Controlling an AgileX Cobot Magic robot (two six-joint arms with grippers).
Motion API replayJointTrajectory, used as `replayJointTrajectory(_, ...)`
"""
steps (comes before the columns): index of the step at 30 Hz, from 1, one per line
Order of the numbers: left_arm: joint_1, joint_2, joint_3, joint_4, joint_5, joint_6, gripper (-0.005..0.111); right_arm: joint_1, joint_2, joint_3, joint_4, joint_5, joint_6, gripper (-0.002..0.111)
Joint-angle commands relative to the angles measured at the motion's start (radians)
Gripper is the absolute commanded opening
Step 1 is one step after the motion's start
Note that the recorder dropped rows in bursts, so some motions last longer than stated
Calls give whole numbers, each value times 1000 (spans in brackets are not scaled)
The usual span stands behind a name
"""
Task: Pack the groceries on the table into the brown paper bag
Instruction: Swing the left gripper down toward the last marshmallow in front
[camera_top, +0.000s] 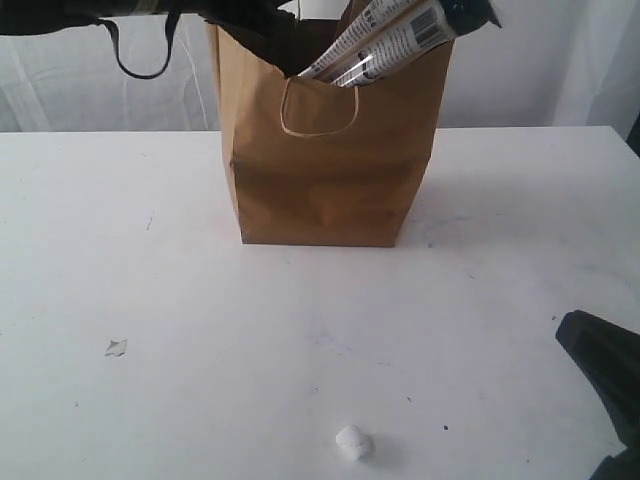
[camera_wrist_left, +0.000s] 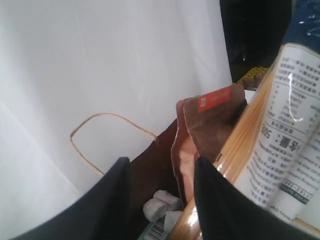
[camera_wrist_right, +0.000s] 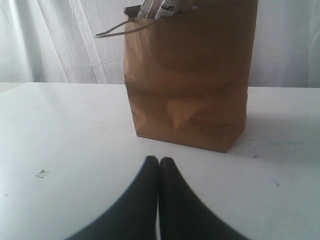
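- Bag (camera_top: 330, 170) stands upright at 12 o'clock on the desk (camera_top: 500, 300). Its cord handle (camera_top: 318, 110) hangs on the near face.
- Noodle packs (camera_top: 395, 40) lean out of the mouth toward 1 o'clock. The left wrist view also shows the pouch (camera_wrist_left: 215, 120) and a few marshmallows (camera_wrist_left: 160, 202) down inside.
- One marshmallow (camera_top: 352, 442) lies alone on the desk at 6 o'clock, well apart from the bag. It is the only grocery seen outside the bag.
- Small pale scrap (camera_top: 116, 347) at 8 o'clock. By the look of it, not a grocery.
- Left end effector (camera_wrist_left: 160, 165) hangs over the bag mouth, fingers spread, nothing between them.
- Right end effector (camera_wrist_right: 159, 161) sits well above the desk at 4 o'clock, tips pressed together, empty, facing the bag.
- Judgement: packing nearly done. The loose marshmallow is the next pick, and the right arm is nearer.
- Handling: the marshmallow is likely very light, soft and springy. A hard pinch would squash it, and a nudge may send it rolling. Open wide first, come from above, close gently across its middle.
- Bag is thin paper and probably top-heavy with the noodle packs, so a knock on the rim could tip it. Drop at the 11 o'clock side of the mouth, away from the packs.
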Motion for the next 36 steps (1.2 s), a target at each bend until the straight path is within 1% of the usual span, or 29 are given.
replayJointTrajectory(1,28,-76,36,17,-35,-43,45,-5,-7,6,0,-4,2,0)
replayJointTrajectory(7,72,-191,149,17,-125,-67,45,-5,-7,6,0,-4,2,0)
replayJointTrajectory(10,73,-263,234,17,-136,-67,45,-5,-7,6,0,-4,2,0)
replayJointTrajectory(12,73,-308,281,17,-172,-70,45,-5,-7,6,0,-4,2,0)
replayJointTrajectory(17,73,-397,378,17,-278,-186,45,-5,-7,6,0,-4,2,0)
replayJointTrajectory(20,52,-407,425,17,-328,-247,45,-5,-7,6,0,-4,2,0)
replayJointTrajectory(22,28,-402,467,17,-316,-247,45,-5,-7,6,0,-4,2,0)
replayJointTrajectory(26,-42,-373,536,17,-272,-247,46,-5,-7,6,0,-4,2,0)
replayJointTrajectory(29,-114,-352,565,17,-226,-243,46,-5,-7,6,0,-4,2,0)
replayJointTrajectory(31,-173,-335,581,17,-171,-238,47,-5,-7,6,0,-4,2,0)
replayJointTrajectory(35,-270,-299,602,17,-72,-236,57,-5,-7,6,0,-4,2,0)
replayJointTrajectory(36,-306,-282,609,17,-43,-236,60,-5,-7,6,0,-4,2,0)
